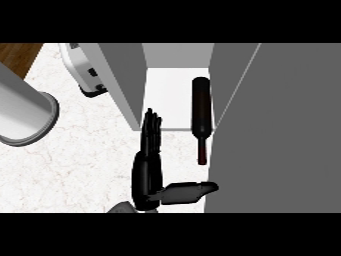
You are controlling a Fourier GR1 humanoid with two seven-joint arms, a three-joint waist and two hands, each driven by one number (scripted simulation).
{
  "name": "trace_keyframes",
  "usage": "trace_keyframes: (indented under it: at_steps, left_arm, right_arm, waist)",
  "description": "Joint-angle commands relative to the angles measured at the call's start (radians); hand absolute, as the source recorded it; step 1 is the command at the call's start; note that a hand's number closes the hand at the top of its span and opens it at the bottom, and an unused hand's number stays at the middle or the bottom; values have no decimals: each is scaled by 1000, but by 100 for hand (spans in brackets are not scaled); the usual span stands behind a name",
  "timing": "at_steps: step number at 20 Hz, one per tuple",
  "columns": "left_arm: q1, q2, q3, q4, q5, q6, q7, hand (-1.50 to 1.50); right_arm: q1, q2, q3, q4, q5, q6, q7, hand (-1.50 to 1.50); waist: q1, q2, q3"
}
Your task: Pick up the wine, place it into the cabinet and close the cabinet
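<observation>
Now the wine [201,112] lies on its side just right of my hand [149,165], long axis running away from me, base inside the cabinet [174,100], neck poking out over the counter [84,150]. My fingers are straight and close together, thumb out, holding nothing. The door [284,130] stands open at right.

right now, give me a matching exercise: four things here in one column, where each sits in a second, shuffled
Things:
1 wine
2 hand
3 grey cylinder
4 white appliance

Places:
A left edge, over the counter's rim
B lying in the cabinet opening, neck poking out toward the robot
C open, fingers straight, left of the bottle
D top, behind the cabinet's left wall

Pairs: 1-B, 2-C, 3-A, 4-D
</observation>
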Motion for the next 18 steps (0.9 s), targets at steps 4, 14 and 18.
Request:
trace_keyframes:
  at_steps: [4,14,18]
  left_arm:
    - [122,43,-36,-201,-103,99,61,-150]
    - [316,260,-85,-487,-126,-10,68,-150]
    - [401,318,-103,-527,-111,-82,35,-150]
  right_arm:
    - [4,-16,-40,-79,-99,-1,48,-150]
    - [95,-19,29,-145,-182,68,107,150]
    - [104,-36,33,-112,-191,127,76,150]
  waist:
    - [-4,3,0]
    - [-8,0,0]
    - [-6,2,0]
